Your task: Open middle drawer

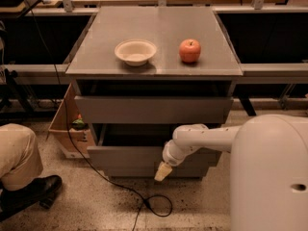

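Observation:
The grey cabinet (154, 30) shows two lit drawer fronts. The upper front (154, 109) is the widest. The lower front (125, 160) is medium in size and I take it as the middle drawer. It stands out a little, with a dark gap above it. My gripper (162, 171) is a cream tip at the end of the white arm (202, 138). It points down and left at the lower edge of that front, touching or almost touching it. A third front shows below.
A white bowl (135, 52) and a red apple (190, 50) sit on the cabinet top. A cardboard box (62, 124) stands at the left. A black cable (154, 203) loops on the floor. A person's leg and shoe (21, 177) are at lower left.

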You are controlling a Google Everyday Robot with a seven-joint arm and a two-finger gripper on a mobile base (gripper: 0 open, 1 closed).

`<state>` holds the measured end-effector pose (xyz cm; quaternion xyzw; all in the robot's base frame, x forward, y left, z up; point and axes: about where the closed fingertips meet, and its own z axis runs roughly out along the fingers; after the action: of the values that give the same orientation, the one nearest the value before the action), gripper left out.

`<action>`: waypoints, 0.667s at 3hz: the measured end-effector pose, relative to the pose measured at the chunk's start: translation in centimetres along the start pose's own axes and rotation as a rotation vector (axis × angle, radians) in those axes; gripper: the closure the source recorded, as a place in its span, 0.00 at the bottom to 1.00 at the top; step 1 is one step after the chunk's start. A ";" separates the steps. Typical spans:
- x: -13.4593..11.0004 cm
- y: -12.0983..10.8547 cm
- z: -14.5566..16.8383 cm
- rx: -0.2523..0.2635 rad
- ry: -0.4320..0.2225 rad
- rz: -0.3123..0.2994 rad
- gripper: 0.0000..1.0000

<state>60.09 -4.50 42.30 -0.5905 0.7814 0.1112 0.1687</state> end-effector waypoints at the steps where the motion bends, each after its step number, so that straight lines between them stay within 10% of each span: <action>1: 0.5 3.4 -1.8 -0.010 -0.004 0.012 0.57; 2: 0.9 6.2 -2.9 -0.024 -0.003 0.020 0.80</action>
<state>53.56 -4.64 44.47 -0.5843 0.7856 0.1230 0.1619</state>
